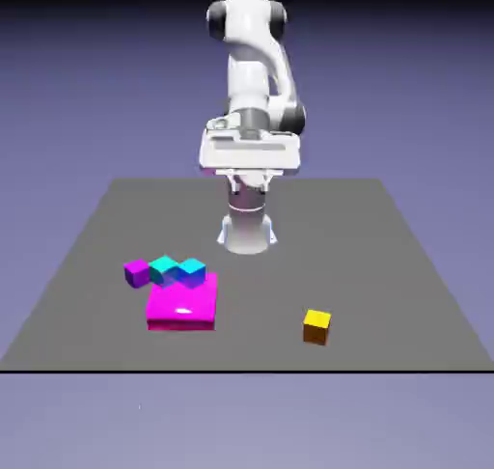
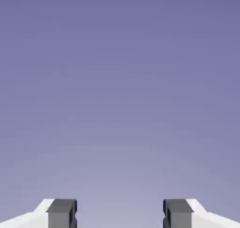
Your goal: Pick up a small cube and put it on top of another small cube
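Observation:
A small orange cube (image 1: 316, 326) sits alone on the grey table toward the exterior view's right. At the left, a small purple cube (image 1: 136, 272) stands beside two cyan cubes (image 1: 164, 266) (image 1: 193, 270), which are bunched at the far edge of a flat magenta block (image 1: 181, 303). My gripper (image 1: 249, 178) hangs high above the table's far middle, well away from every cube. The hand view holds only the blue-violet backdrop. There my gripper (image 2: 119, 215) is open, its grey fingertips (image 2: 61, 213) wide apart with nothing between them.
The robot's white base (image 1: 247, 231) stands on the table just behind the cluster of cubes. The table's front edge (image 1: 247, 369) runs below the orange cube.

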### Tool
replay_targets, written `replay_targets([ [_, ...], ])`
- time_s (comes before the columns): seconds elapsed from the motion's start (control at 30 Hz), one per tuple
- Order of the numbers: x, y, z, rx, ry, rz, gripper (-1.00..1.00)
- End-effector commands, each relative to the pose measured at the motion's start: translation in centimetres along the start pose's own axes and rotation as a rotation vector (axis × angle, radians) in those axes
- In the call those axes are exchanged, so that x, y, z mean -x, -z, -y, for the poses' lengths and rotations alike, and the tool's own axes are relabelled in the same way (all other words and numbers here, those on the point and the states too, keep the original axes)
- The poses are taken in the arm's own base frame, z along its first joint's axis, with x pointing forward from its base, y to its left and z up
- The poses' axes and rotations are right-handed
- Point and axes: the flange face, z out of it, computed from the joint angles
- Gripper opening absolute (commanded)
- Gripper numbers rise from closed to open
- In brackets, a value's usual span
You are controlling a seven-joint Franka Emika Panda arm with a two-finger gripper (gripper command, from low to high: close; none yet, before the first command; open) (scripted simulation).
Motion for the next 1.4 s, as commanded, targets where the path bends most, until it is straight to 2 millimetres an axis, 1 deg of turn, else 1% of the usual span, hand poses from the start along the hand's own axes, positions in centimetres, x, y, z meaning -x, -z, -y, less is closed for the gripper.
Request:
replay_targets([
  [0.0,-1.1,-1.1,-2.0,0.042,-0.119,0.017,0.0],
  [0.1,-3.8,-4.0,-8.4,0.168,-0.478,0.053,0.0],
  [0.17,-5.1,-5.4,-13.1,0.251,-0.719,0.063,0.0],
  [0.23,-5.9,-6.4,-17.8,0.333,-0.96,0.062,0.0],
  [0.3,-6.3,-7.0,-22.7,0.412,-1.202,0.049,0.0],
  [0.37,-6.2,-7.2,-27.5,0.488,-1.444,0.026,0.0],
  [0.43,-5.7,-6.9,-32.3,0.56,-1.686,-0.009,0.0],
  [0.5,-4.8,-6.3,-36.9,0.625,-1.927,-0.057,0.0],
  [0.6,-2.9,-4.7,-43.3,0.709,-2.286,-0.152,0.0],
  [0.63,-2.4,-4.3,-44.3,0.721,-2.348,-0.172,0.0],
  [0.67,-2.4,-4.3,-44.3,0.721,-2.348,-0.172,0.0],
  [0.87,-1.3,-7.0,-45.6,0.721,-2.345,-0.174,0.0],
  [1.07,0.7,-10.0,-46.9,0.722,-2.348,-0.172,0.0],
  [1.1,0.7,-10.0,-46.9,0.722,-2.348,-0.172,-1.0],
  [1.13,0.7,-10.0,-46.9,0.722,-2.348,-0.172,-1.0],
  [1.37,-1.7,-6.4,-45.4,0.721,-2.346,-0.174,-1.0],
])
